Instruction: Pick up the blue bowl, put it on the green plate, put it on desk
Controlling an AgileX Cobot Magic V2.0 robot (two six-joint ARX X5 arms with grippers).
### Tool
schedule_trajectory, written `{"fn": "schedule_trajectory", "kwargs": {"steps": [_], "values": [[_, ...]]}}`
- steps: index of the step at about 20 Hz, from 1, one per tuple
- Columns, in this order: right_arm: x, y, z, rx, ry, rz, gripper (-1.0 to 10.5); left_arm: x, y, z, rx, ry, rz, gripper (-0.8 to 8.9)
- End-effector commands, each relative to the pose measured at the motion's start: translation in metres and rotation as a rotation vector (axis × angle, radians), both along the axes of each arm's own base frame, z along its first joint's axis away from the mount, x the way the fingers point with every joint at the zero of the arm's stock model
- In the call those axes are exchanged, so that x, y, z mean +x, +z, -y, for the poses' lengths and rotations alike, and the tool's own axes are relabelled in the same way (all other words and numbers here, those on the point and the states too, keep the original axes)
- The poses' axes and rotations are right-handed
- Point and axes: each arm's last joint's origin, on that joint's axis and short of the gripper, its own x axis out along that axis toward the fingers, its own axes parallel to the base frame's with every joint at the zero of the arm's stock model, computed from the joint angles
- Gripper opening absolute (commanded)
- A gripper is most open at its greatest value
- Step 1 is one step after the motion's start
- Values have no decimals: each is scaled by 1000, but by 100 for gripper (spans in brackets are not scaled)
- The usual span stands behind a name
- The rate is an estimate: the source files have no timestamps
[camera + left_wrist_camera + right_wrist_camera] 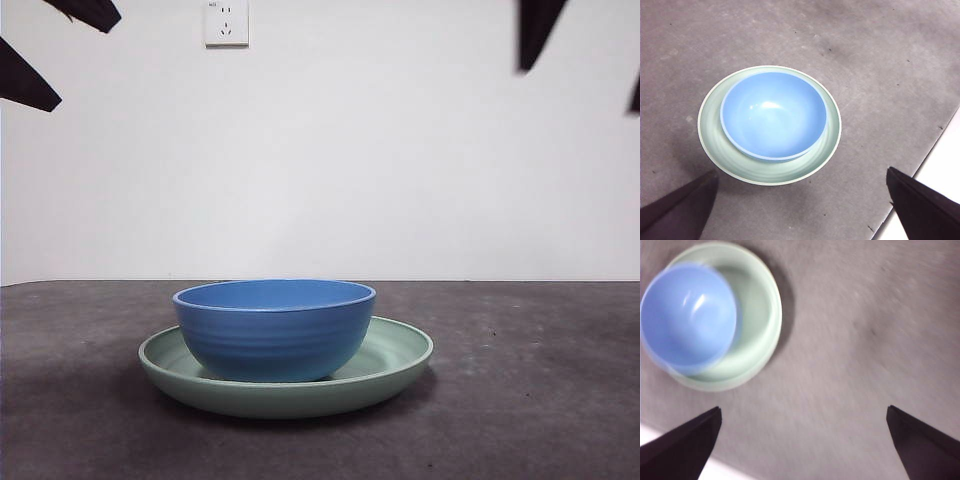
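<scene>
The blue bowl (274, 328) stands upright inside the green plate (400, 358) on the desk (540, 400), a little left of the middle. Both wrist views show the bowl (773, 114) (688, 317) resting on the plate (725, 155) (760, 310), empty. My left gripper (802, 200) hangs high above them, jaws wide open and empty. My right gripper (802, 440) is also high, off to one side of the plate over bare desk, jaws wide open and empty. In the front view the arms show only as black tips at the top corners.
A white wall with a power socket (226, 22) stands behind the desk. The desk's edge (935, 150) shows with a white floor beyond it. Bare desk lies on both sides of the plate.
</scene>
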Motion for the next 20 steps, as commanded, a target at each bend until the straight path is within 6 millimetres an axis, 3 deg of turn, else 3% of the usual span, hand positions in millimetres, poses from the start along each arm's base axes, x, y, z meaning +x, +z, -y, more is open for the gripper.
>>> {"fn": "schedule_trajectory", "kwargs": {"steps": [1, 5, 7, 14, 15, 16, 17, 18, 20], "values": [[-22, 12, 8, -15, 54, 33, 606, 0, 6, 1, -18, -2, 15, 634], [-67, 25, 28, 1, 66, 87, 606, 0, 6, 1, -18, -2, 16, 634], [-83, 22, 36, 22, 66, 140, 605, 0, 6, 1, -18, -2, 16, 634], [-121, -27, 48, 175, 131, 225, 593, 0, 6, 1, -17, -2, 16, 611], [-123, -31, 48, 199, 146, 227, 427, 0, 6, 1, -17, -2, 16, 485], [-124, -32, 49, 207, 150, 228, 124, 0, 6, 1, -16, -2, 15, 250], [-124, -32, 49, 207, 150, 234, 35, 0, 6, 1, -14, -5, 20, -12], [-124, -31, 49, 209, 150, 238, 48, 1, 6, 2, -19, -5, 25, 37], [-124, -31, 49, 207, 147, 240, 49, 0, 7, 1, -19, -5, 25, 36]]}}
